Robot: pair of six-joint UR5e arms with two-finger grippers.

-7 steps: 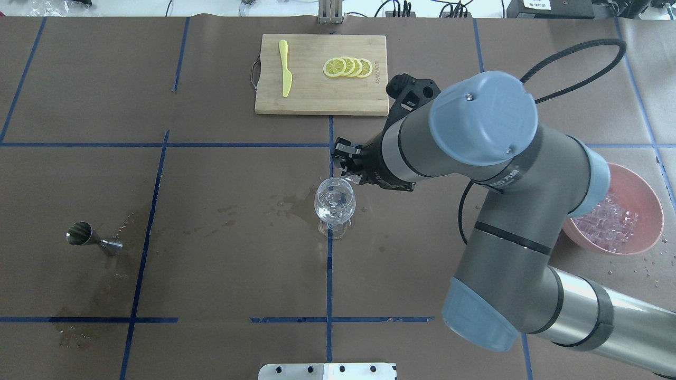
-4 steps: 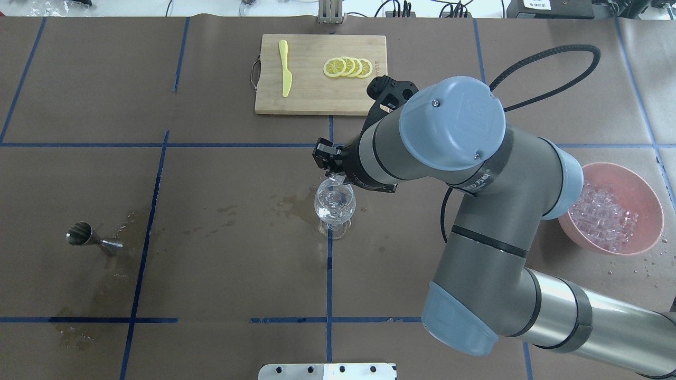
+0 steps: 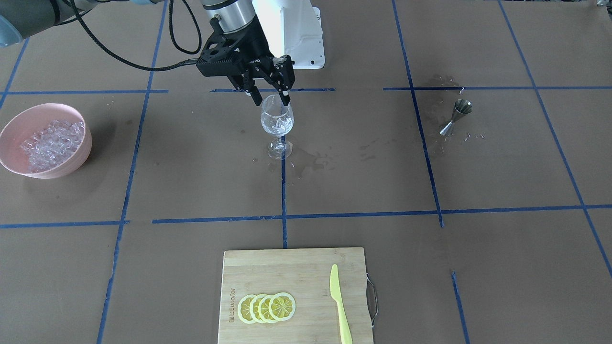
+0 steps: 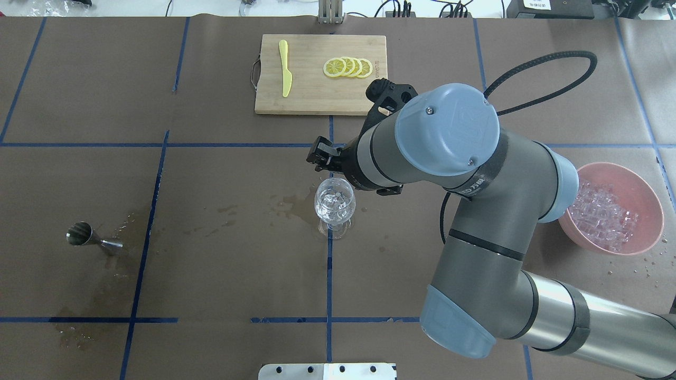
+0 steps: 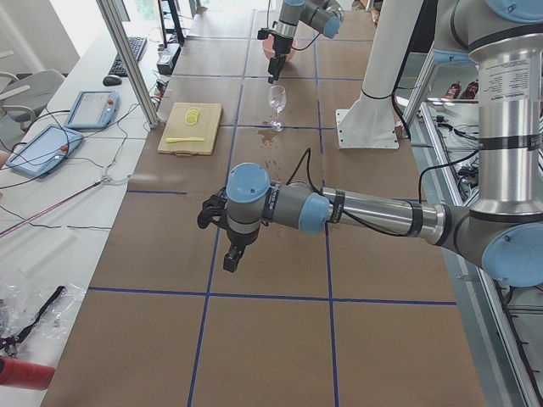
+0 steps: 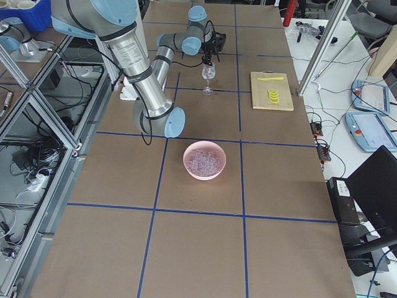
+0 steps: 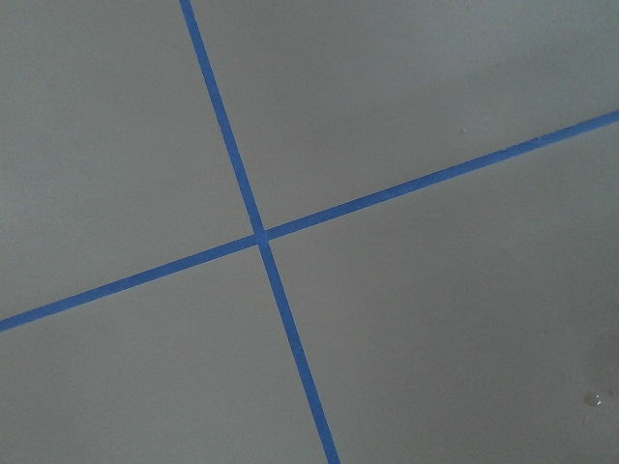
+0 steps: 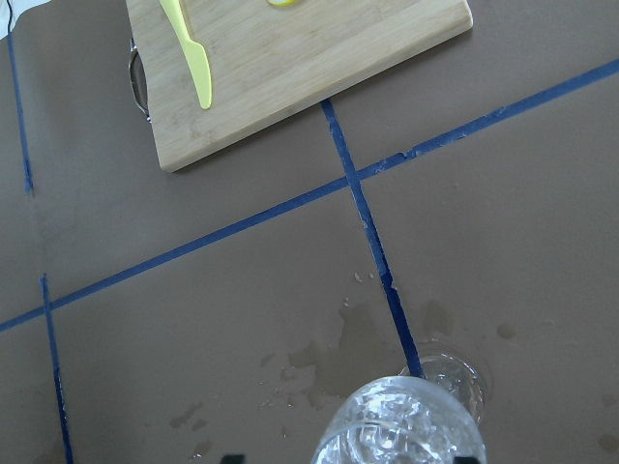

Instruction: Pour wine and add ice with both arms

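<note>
A clear wine glass (image 4: 335,203) stands upright at the table's middle and holds clear ice pieces; it also shows in the front view (image 3: 277,122) and at the bottom of the right wrist view (image 8: 401,430). My right gripper (image 3: 271,99) is open and hangs just over the glass's rim, fingers apart, nothing between them; in the overhead view it (image 4: 322,158) sits at the glass's far edge. The ice (image 4: 602,219) heaps in a pink bowl (image 4: 634,177) at the right. My left gripper (image 5: 229,259) hangs over bare table, far from the glass; I cannot tell whether it is open or shut.
A steel jigger (image 4: 87,237) stands upright at the left among wet stains. A bamboo board (image 4: 317,95) at the back holds lemon slices (image 4: 348,67) and a yellow knife (image 4: 285,68). Wet patches lie around the glass's foot.
My right arm has barely moved, its gripper still over the glass. The clear piece seen at its fingertips earlier no longer shows there.
</note>
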